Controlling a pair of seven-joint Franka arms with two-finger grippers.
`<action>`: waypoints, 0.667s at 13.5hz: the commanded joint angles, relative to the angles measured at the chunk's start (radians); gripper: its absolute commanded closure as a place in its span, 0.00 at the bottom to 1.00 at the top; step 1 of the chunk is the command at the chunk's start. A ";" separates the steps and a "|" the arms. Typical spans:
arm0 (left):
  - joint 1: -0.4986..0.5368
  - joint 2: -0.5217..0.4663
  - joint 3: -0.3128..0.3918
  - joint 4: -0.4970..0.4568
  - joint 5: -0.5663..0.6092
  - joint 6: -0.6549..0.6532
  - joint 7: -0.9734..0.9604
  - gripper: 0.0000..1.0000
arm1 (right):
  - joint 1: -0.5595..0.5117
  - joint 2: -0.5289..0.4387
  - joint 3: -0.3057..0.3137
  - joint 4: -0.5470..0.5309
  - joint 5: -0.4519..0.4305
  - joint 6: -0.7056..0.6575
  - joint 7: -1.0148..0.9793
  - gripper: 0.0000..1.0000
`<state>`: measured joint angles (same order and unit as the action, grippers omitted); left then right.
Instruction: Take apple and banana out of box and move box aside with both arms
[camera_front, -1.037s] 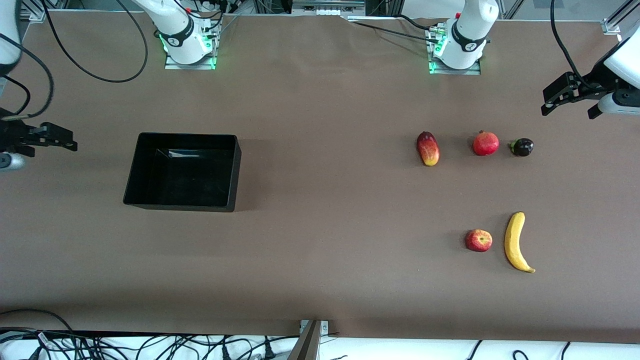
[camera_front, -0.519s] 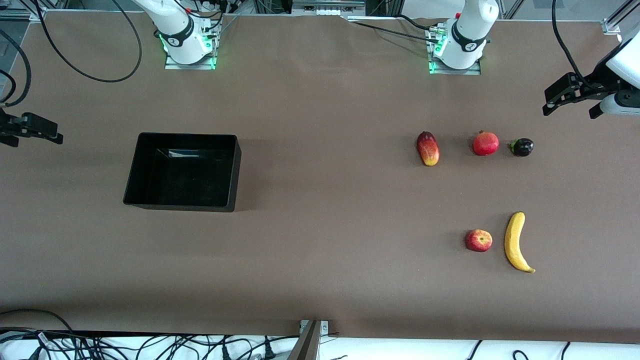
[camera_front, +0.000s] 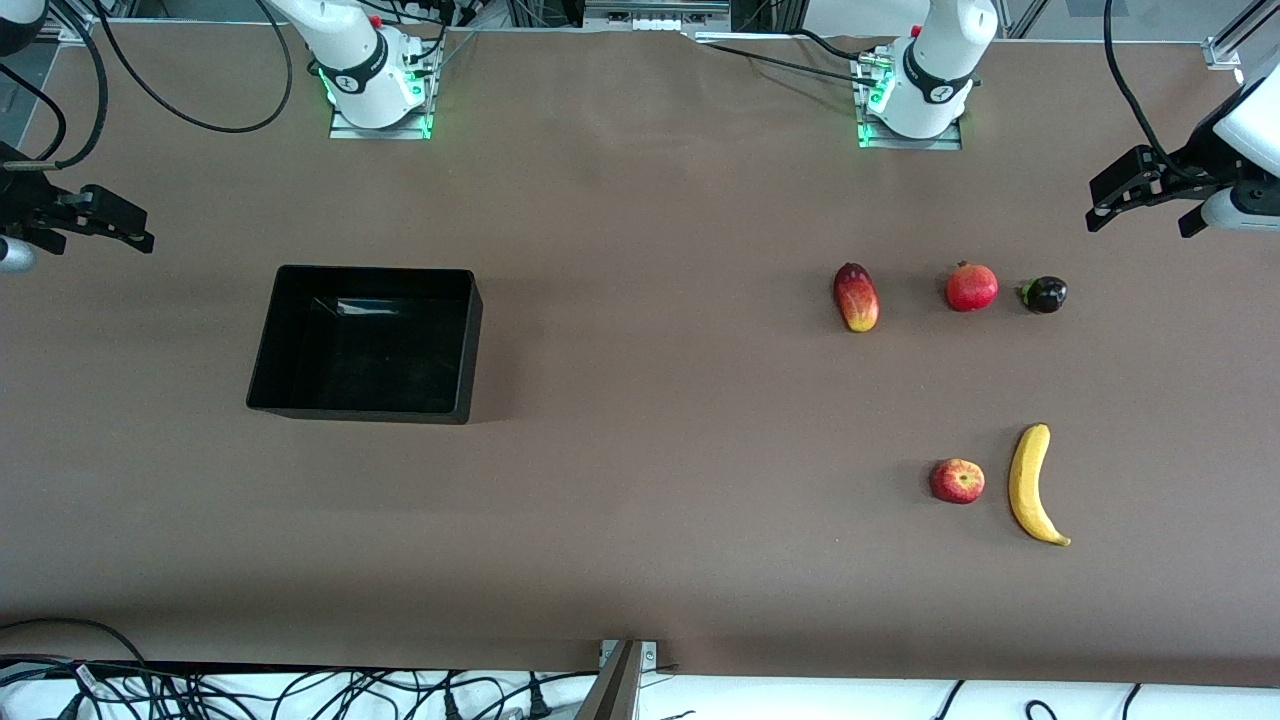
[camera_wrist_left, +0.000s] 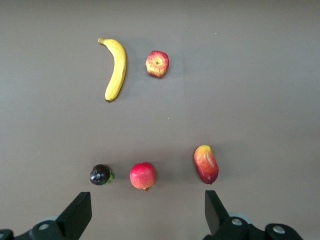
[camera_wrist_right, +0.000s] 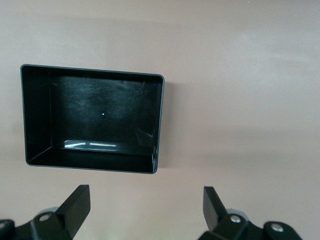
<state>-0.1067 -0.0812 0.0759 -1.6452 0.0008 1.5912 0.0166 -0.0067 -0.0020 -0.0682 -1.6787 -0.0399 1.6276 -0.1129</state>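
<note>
The black box stands empty toward the right arm's end of the table, and its rim also shows in the right wrist view. The red apple and the yellow banana lie side by side toward the left arm's end, close to the front camera. My right gripper hangs open and empty over the table's end, apart from the box. My left gripper hangs open and empty over the other end, apart from the fruits.
A red-yellow mango, a red pomegranate and a small dark fruit lie in a row farther from the front camera than the apple and banana. Cables trail along the table's edges.
The right gripper has shifted toward the robots' edge of the table, still open. The left gripper has barely moved. The fruits and the box lie where they were.
</note>
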 joint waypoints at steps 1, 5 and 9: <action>-0.005 -0.003 0.004 0.007 0.002 -0.011 -0.026 0.00 | -0.022 -0.007 0.024 -0.007 -0.008 0.014 0.009 0.00; -0.004 -0.002 0.001 0.008 -0.002 -0.014 -0.024 0.00 | -0.019 -0.006 0.025 -0.003 -0.006 0.008 0.010 0.00; 0.050 0.018 -0.045 0.016 -0.007 -0.013 -0.021 0.00 | -0.018 -0.006 0.025 -0.003 -0.006 0.003 0.010 0.00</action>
<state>-0.0879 -0.0757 0.0621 -1.6451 0.0008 1.5911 0.0044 -0.0091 0.0014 -0.0599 -1.6787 -0.0399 1.6336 -0.1129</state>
